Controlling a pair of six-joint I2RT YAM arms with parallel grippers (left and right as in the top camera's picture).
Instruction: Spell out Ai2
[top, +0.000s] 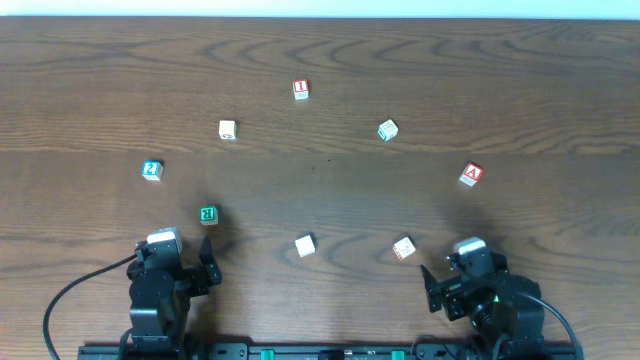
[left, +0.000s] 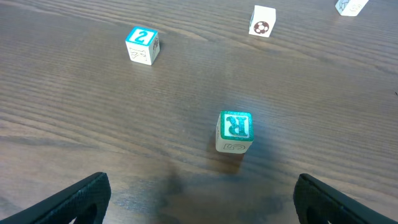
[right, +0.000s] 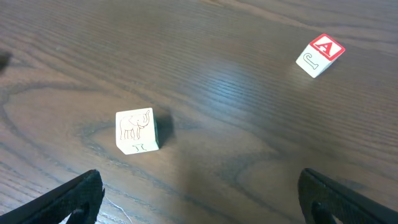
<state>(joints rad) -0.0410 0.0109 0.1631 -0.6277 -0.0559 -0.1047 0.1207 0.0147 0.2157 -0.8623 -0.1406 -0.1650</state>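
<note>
Since the right hand (right: 202, 198) is spread wide and empty, the red A block (right: 320, 55), lying skewed on the table (right: 217, 87) well ahead, should be gripped squarely across two flat faces.

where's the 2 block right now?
In the overhead view the 2 block sits on the left side of the table, just beyond and left of the green R block, not touching it.

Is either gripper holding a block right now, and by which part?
Nothing is held. The left gripper and right gripper are both open and empty; the R block and elephant block lie ahead of them, untouched.
</note>
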